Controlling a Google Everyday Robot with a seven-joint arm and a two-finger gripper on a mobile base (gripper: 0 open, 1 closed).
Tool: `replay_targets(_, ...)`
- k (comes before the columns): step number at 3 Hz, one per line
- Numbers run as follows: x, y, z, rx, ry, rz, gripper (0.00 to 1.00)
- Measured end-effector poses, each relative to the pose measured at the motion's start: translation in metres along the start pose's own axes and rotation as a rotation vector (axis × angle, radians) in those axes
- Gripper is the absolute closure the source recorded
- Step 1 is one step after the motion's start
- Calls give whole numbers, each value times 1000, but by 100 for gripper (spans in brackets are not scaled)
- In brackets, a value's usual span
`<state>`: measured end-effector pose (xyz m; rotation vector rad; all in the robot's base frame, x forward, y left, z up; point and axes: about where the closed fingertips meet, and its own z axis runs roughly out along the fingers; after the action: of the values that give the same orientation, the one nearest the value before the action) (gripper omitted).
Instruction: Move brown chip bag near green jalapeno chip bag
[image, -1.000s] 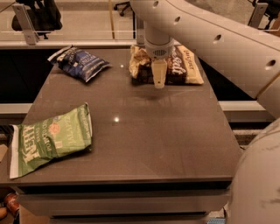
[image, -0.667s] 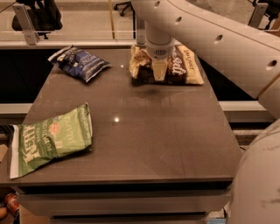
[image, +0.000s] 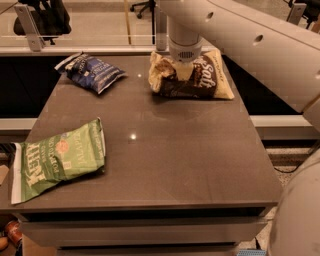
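Note:
The brown chip bag (image: 212, 80) lies at the far right of the dark table (image: 175, 150), crinkled, with tan ends and white script lettering. My gripper (image: 183, 73) reaches down at a slant from the white arm (image: 240, 40) onto the left-middle of this bag, and its tip sits against the bag's surface. The green jalapeno chip bag (image: 60, 157) lies flat at the table's near left corner, far from the brown bag and hanging slightly over the left edge.
A smaller dark blue chip bag (image: 92, 72) lies at the far left of the table. A railing and a glass partition (image: 75, 30) run behind the far edge. The robot's white body (image: 300, 210) fills the right side of the view.
The gripper has barely moved while closing on the brown bag. The brown bag has shifted slightly; the other bags have not.

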<state>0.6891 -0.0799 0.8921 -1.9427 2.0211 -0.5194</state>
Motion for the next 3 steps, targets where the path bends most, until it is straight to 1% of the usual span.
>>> replay_targets(1,-4,-5,-11,14,-19,-24,100)
replay_targets(2,-13,-6,-29,14,-58,-88,100)
replay_targets(3,-32,1,-57,-2,-117,-197,100)
